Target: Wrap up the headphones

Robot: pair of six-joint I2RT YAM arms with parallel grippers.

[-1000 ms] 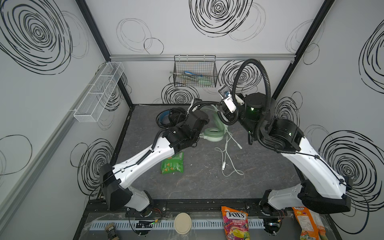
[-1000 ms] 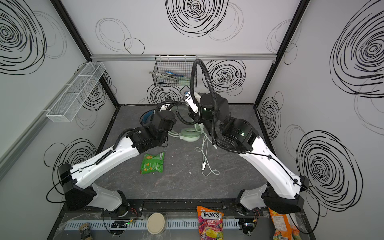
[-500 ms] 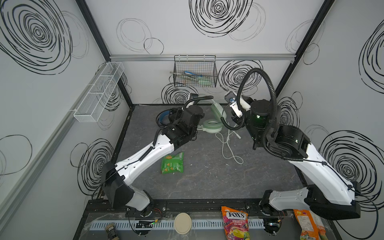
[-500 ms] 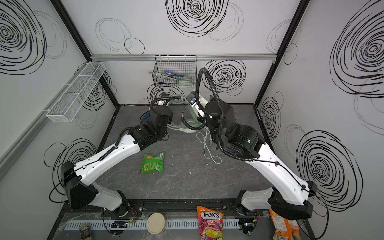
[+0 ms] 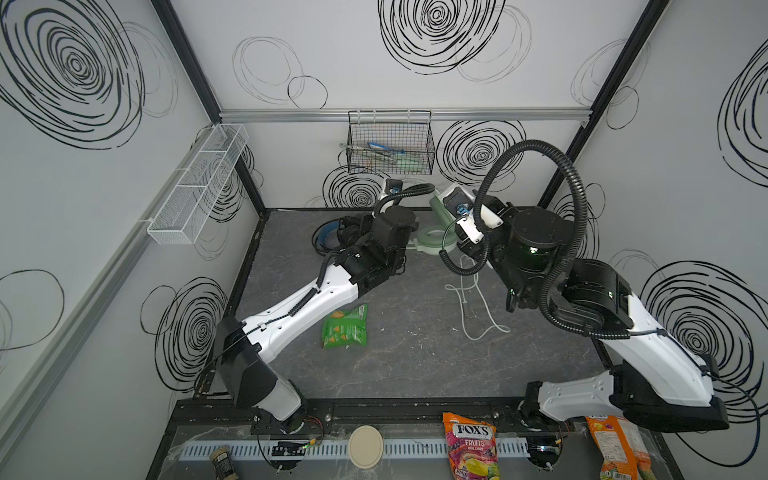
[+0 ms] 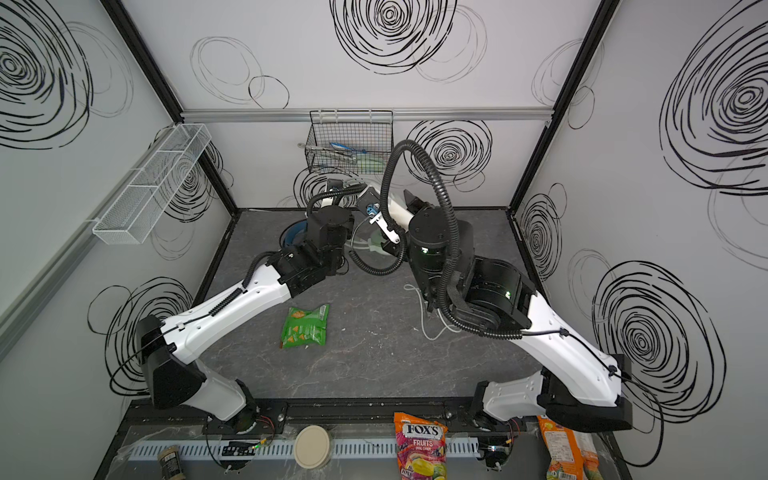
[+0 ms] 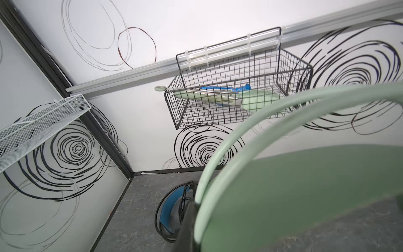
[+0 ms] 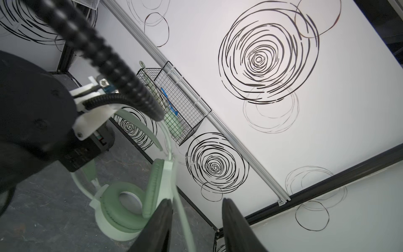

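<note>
The mint green headphones point(image 8: 122, 207) are held up above the back of the floor, one ear cup point(image 5: 430, 243) down and the headband point(image 7: 220, 148) raised. My left gripper point(image 7: 192, 227) is shut on that headband, and only one dark finger point(image 7: 185, 229) shows. My right gripper point(image 8: 197, 200) is open by the upper ear cup. The pale cable point(image 8: 183, 218) runs between its fingers, against one of them. The rest of the cable point(image 5: 478, 307) trails in loops on the floor. The black headphones point(image 5: 328, 237) with blue lining lie behind the left arm with their black cable coiled on them point(image 7: 170, 209).
A green snack packet point(image 5: 345, 326) lies mid-floor. A black wire basket point(image 5: 390, 143) hangs on the back wall and a white mesh shelf point(image 5: 199, 183) on the left wall. Candy bags point(image 5: 469, 444) and a round lid point(image 5: 365, 446) sit in front of the arm bases.
Both arms have moved up a little, taking the mint headphones along. The pale cable has been dragged to the right across the floor.
</note>
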